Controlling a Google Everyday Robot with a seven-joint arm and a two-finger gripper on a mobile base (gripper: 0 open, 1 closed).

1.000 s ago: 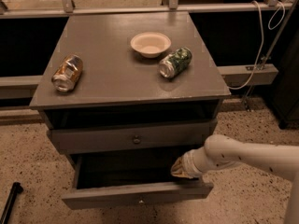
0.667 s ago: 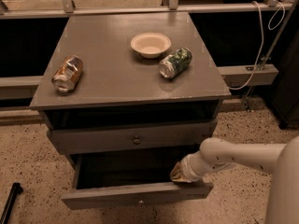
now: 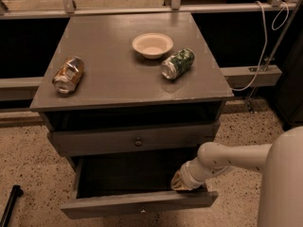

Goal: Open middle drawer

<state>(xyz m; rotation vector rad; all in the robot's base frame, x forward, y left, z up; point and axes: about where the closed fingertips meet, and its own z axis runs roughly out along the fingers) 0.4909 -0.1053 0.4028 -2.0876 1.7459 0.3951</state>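
The grey cabinet point(image 3: 118, 70) has a drawer pulled out near its bottom. This is the middle drawer point(image 3: 137, 203): a grey front with a tiny dark knob point(image 3: 142, 211) and a dark box open to view. Above it, a narrower grey front with a small knob point(image 3: 138, 142) is nearly closed. My gripper point(image 3: 179, 180) reaches in from the right on a white arm point(image 3: 227, 157). It sits inside the open drawer at the right front corner, just behind the front panel. Anything below the open drawer is hidden.
On the cabinet top are a crushed brown can point(image 3: 68, 74) at the left, a white bowl point(image 3: 152, 45) at the back centre and a green can point(image 3: 177, 63) on its side at the right. A metal rail point(image 3: 142, 8) runs behind. A white cable point(image 3: 265, 46) hangs at the right. The floor is speckled.
The gripper has moved a little toward the front, and the open drawer has slid slightly further out with it. The cans and the bowl have not moved.
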